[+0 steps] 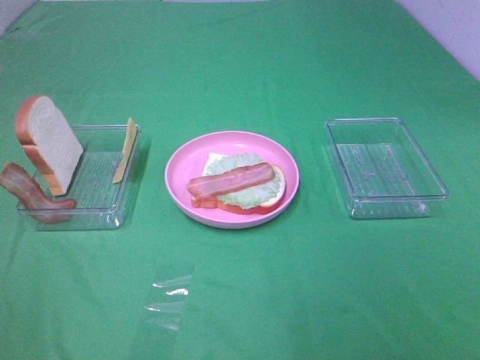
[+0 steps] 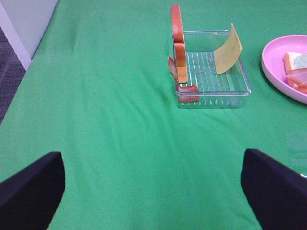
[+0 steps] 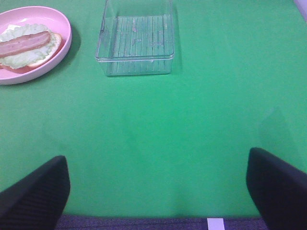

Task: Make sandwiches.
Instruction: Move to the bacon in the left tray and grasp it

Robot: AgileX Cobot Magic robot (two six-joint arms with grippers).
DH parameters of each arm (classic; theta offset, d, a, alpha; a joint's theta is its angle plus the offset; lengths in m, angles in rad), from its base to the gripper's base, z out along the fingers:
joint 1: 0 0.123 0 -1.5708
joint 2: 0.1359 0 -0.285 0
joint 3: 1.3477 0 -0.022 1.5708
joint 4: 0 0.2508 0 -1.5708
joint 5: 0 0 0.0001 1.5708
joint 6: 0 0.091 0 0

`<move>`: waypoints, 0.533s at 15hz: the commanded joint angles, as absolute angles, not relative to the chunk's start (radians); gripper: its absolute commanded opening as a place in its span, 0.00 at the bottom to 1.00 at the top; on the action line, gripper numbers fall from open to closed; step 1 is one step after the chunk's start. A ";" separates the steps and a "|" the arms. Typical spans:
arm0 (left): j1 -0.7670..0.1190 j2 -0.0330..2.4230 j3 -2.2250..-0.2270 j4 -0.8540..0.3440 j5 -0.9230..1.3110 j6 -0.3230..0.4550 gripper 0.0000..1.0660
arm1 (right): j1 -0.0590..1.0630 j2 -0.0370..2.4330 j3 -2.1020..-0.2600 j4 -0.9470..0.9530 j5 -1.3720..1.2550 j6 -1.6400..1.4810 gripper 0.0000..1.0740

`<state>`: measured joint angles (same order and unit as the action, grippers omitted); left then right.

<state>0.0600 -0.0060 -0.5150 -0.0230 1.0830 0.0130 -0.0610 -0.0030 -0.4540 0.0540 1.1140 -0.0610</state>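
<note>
A partial sandwich sits on the pink plate (image 1: pixel 180 169): a bread slice (image 1: pixel 255 206) at the base, pale green lettuce (image 1: pixel 251 191) on it, and a bacon strip (image 1: pixel 229 181) on top. It also shows in the right wrist view (image 3: pixel 26 45). In the left clear tray (image 1: pixel 94 191) a second bread slice (image 1: pixel 51 142) stands on edge, a bacon strip (image 1: pixel 34 195) hangs over the rim, and a yellow cheese slice (image 1: pixel 125 150) leans on the wall. My left gripper (image 2: pixel 153 191) and right gripper (image 3: pixel 158 189) are open, empty, and far from the food.
An empty clear tray (image 1: pixel 385 166) stands right of the plate, also in the right wrist view (image 3: pixel 135 40). Green cloth (image 1: pixel 240 300) covers the table. A glare patch (image 1: pixel 171 292) lies in front of the plate. The table's edge shows in the left wrist view (image 2: pixel 29 52).
</note>
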 commanded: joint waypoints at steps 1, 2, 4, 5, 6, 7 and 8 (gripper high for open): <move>0.060 -0.008 -0.516 -0.026 1.072 0.011 0.85 | -0.061 -0.035 -0.453 0.049 1.108 -0.054 0.89; 0.060 -0.008 -0.516 -0.026 1.072 0.011 0.85 | -0.061 -0.035 -0.453 0.049 1.108 -0.054 0.89; 0.060 -0.008 -0.516 -0.026 1.072 0.011 0.85 | -0.061 -0.035 -0.453 0.049 1.108 -0.054 0.89; 0.060 -0.008 -0.516 -0.026 1.072 0.011 0.85 | -0.061 -0.035 -0.453 0.049 1.108 -0.054 0.89; 0.060 -0.008 -0.516 -0.026 1.072 0.011 0.85 | -0.061 -0.035 -0.453 0.049 1.108 -0.054 0.89; 0.060 -0.008 -0.516 -0.026 1.072 0.012 0.85 | -0.061 -0.035 -0.453 0.049 1.108 -0.054 0.89; 0.060 -0.008 -0.516 -0.023 1.072 0.014 0.85 | -0.061 -0.035 -0.453 0.049 1.108 -0.054 0.89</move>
